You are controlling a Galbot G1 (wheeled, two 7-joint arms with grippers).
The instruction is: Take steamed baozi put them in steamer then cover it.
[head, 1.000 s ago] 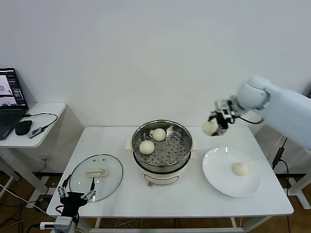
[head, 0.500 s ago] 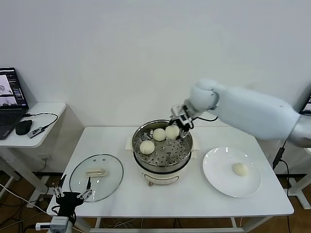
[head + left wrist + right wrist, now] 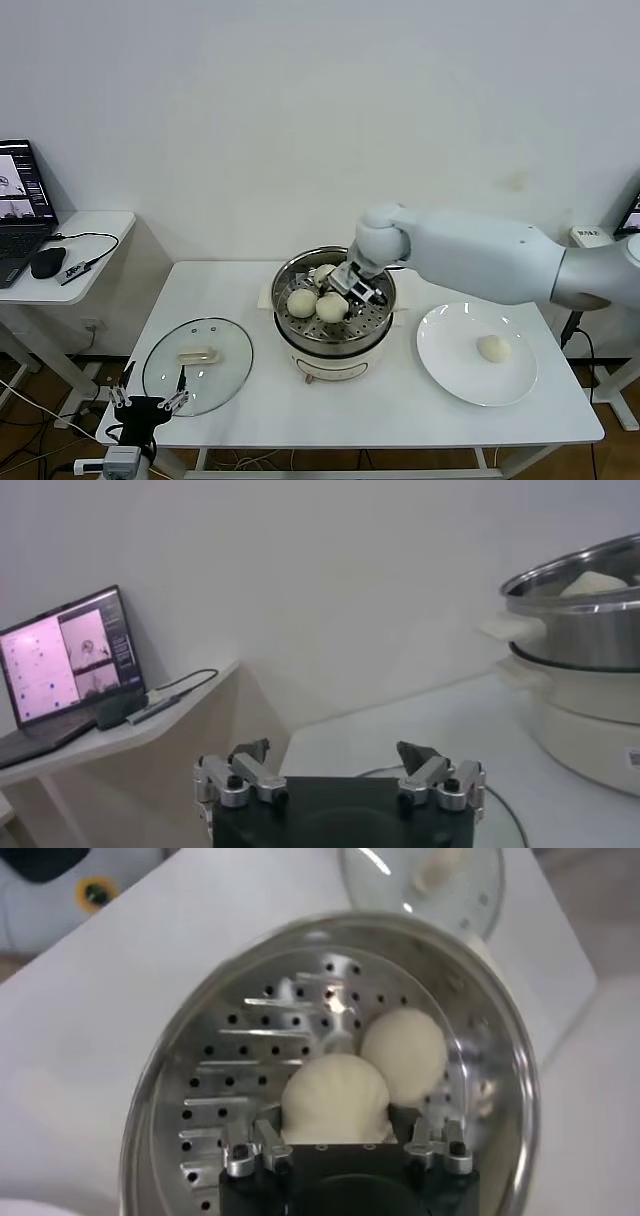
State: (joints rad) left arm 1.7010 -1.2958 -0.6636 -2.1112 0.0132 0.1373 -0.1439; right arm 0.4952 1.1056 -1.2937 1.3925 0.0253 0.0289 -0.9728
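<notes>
Far left, low at table's near corner: left gripper [image 3: 150,405], parked, fingers spread wide, nothing between them.

Just beside it on the table [image 3: 240,400]: the cover [image 3: 197,365], flat, glass side down, cream handle up, well apart from the pot.

Centre: the steamer [image 3: 334,345], uncovered, perforated tray exposed. Inside: three steamed baozi — one at left of tray [image 3: 302,303], one toward the back [image 3: 323,272], partly hidden by the arm, one in the middle [image 3: 332,307].

Over the tray: right gripper [image 3: 345,297], lowered into the pot, fingers narrowed round the middle bun [image 3: 335,1100], which sits at or just above the tray, touching its neighbour [image 3: 404,1055].

Right: white plate [image 3: 445,370], one baozi [image 3: 494,348] left on it.

Step in hand, by judgement: setting down the third bun. Next calls for: release, straight lift clear of the steel rim, reach across to the plate for the last bun; lid afterwards.
</notes>
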